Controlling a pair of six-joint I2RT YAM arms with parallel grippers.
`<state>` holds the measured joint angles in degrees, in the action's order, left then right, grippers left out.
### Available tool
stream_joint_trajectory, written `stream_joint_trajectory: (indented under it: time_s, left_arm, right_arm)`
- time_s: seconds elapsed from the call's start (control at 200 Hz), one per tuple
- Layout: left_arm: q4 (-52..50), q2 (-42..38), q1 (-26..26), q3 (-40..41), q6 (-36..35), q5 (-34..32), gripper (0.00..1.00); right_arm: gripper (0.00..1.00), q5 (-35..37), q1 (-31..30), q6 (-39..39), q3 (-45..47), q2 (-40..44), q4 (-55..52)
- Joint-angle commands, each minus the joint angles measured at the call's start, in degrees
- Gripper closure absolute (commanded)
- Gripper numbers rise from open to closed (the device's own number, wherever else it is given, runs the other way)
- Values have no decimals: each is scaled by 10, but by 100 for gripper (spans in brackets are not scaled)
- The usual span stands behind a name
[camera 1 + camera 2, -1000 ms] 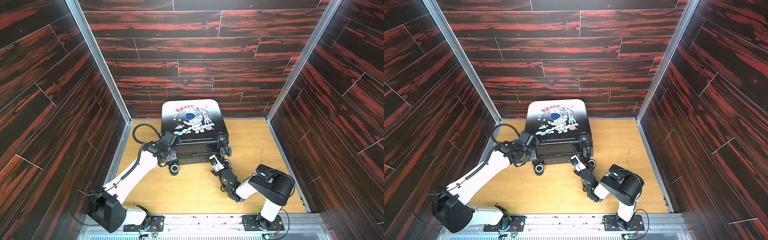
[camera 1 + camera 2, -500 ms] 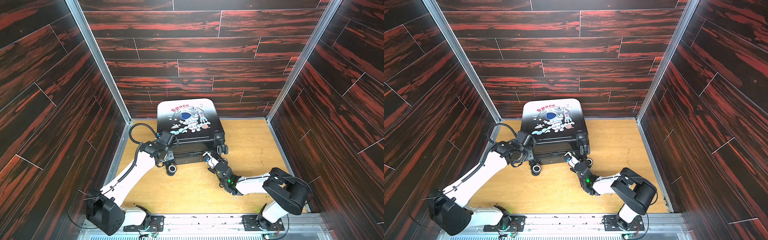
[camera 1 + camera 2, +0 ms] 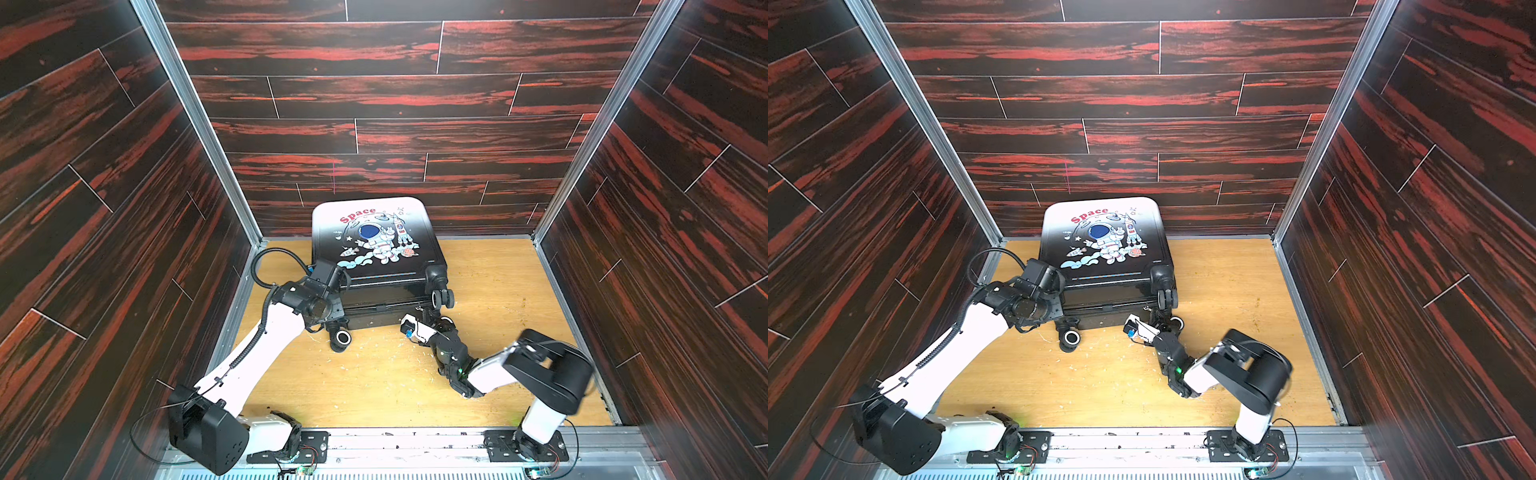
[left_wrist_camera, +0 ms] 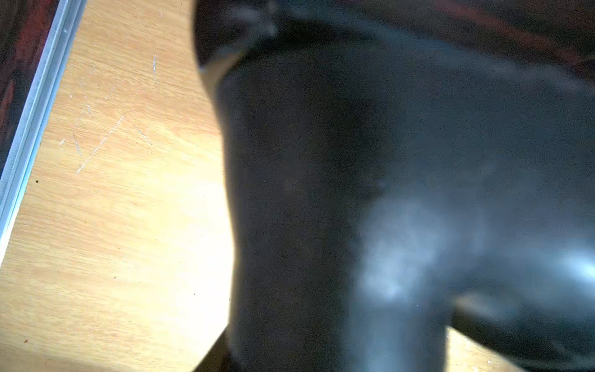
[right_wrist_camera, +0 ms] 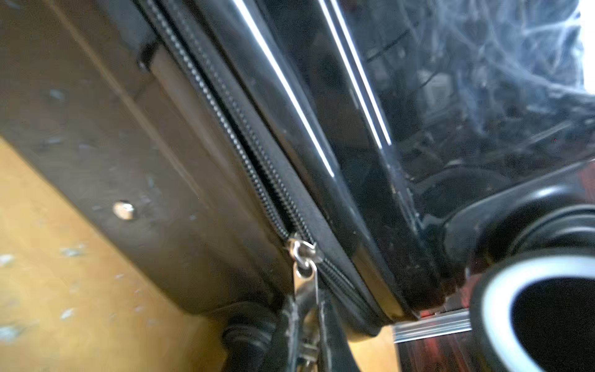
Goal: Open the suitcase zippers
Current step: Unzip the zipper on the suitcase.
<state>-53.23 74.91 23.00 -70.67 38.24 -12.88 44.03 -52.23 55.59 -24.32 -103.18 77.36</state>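
Two arms reach the suitcase [image 3: 374,249], which lies astronaut side up on the tabletop [image 3: 374,386], its far end near the back wall [image 3: 395,137]. The right gripper [image 5: 307,306] has its jaws pressed together on the silver zipper pull [image 5: 304,281] of the wheel-end zippers [image 5: 225,128]. The left gripper [image 3: 340,293] sits at the suitcase's other wheel-end corner. I cannot tell how its jaws stand.

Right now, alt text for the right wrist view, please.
The right gripper, jaws shut, pinches the silver zipper pull on the black suitcase. The zipper track runs diagonally away, parted beyond the slider. A black wheel and the wooden table flank it.
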Motion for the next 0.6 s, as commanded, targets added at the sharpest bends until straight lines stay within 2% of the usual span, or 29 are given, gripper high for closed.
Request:
stream_joint_trajectory:
  time_s: [0.0, 0.331, 0.591]
  left_arm:
    - [9, -72, -34, -20, 25, -88, 100]
    - [19, -98, -56, 24, 11, -150, 100]
    - [26, -115, -63, 44, -9, -224, 100]
  right_arm:
    - [100, 52, 20, 96, 19, -44, 95]
    - [100, 68, 63, 114, 22, -57, 140]
    - [100, 90, 89, 125, 19, -76, 158]
